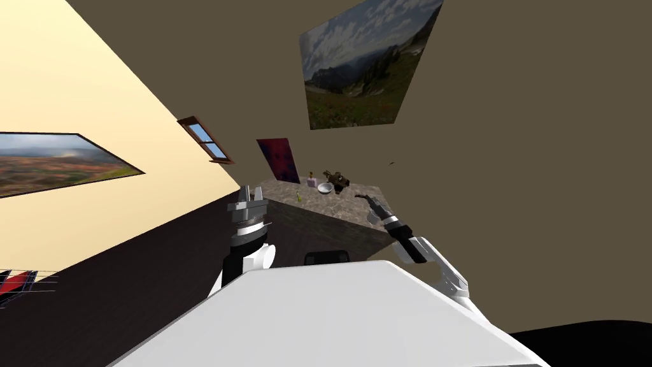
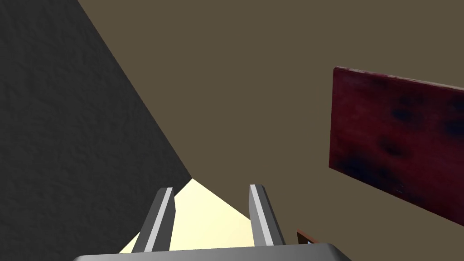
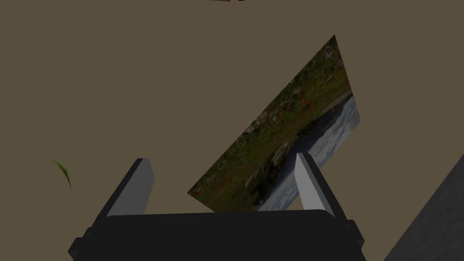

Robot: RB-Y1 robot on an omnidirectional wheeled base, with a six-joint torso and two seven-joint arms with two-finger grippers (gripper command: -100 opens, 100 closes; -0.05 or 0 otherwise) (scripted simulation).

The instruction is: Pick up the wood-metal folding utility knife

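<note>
Claw (image 1: 364,196) on right, splayed, over table (image 1: 344,202)

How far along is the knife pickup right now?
Done: I'm up at the stone-topped counter. In hand: nothing; the left claw and right claw are both open and empty, the right above the counter's edge. Left: pick out the knife among the small items there, reach, grip, lift.

The little dark things (image 1: 336,180) at the far end of the table (image 1: 299,194) are too small to tell if one is the knife, and the edge cuts off the painting (image 1: 57,162) on the yellow wall and a red thing (image 1: 16,283) low beside it.
</note>
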